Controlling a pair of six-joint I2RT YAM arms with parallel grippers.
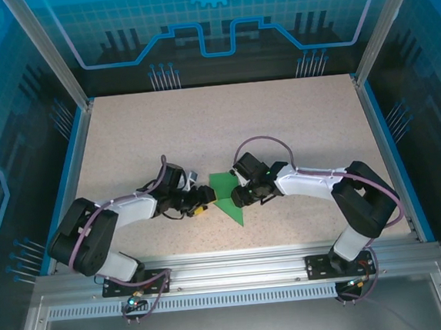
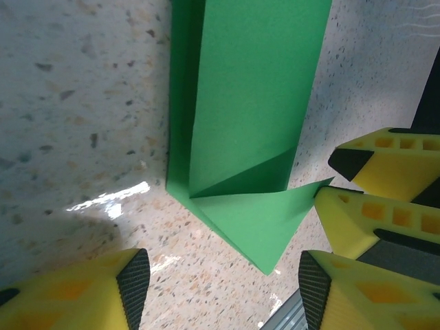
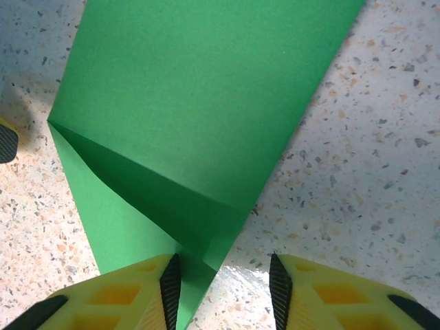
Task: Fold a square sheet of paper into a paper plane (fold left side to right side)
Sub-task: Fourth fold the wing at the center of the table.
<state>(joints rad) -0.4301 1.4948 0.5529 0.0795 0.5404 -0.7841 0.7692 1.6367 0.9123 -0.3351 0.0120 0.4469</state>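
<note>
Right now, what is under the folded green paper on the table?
The folded green paper lies on the speckled table, which shows all around it. Its own lower layer peeks out along one edge. The table directly beneath is covered, so nothing more can be told.

Plain bright green paper [image 2: 254, 89], beige table [image 2: 69, 89] (dark-speckled)

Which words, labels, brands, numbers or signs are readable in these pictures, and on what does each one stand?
None: no text is readable. The folded bright green paper is plain; the speckled tabletop is unmarked; the blue back panel bears a gear drawing and lines, no letters.
</note>
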